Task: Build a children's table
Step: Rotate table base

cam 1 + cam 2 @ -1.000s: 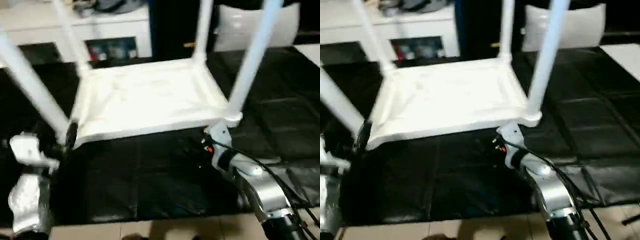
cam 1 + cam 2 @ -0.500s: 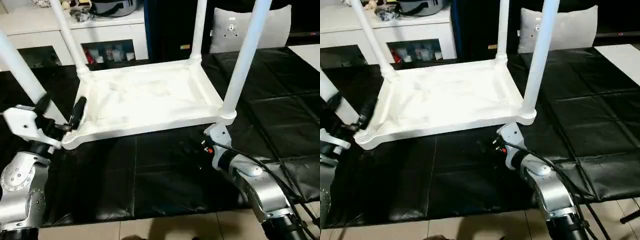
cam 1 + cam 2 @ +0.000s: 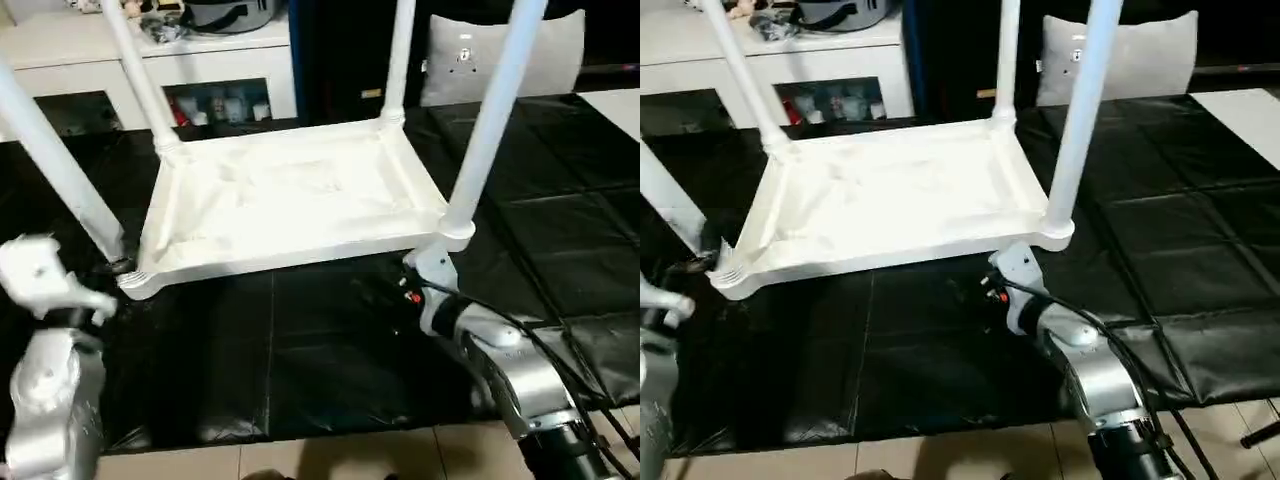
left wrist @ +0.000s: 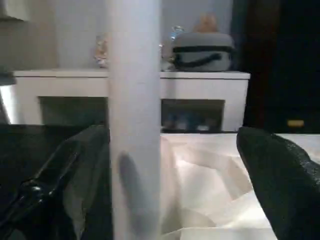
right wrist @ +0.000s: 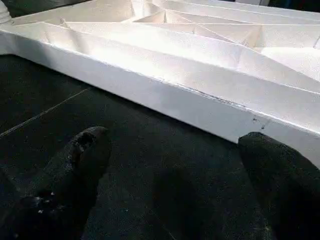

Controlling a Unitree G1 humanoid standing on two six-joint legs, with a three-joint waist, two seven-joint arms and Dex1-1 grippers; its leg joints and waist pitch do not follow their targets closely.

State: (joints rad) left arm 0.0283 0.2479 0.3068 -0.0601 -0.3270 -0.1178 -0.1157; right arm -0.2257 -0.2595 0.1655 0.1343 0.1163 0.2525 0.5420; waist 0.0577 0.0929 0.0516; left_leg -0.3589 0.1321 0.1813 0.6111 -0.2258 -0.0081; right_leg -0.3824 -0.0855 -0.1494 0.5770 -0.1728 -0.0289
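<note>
Standing inverted, tabletop [image 3: 290, 200] carries four legs [image 3: 490, 120].

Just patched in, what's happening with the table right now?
The tabletop lies upside down on the black mat, ribbed side up, with all four legs standing in its corner sockets. Neither gripper holds anything. The left gripper is open around the near left leg without clamping it. The right gripper is open, low at the tabletop's near edge.
</note>
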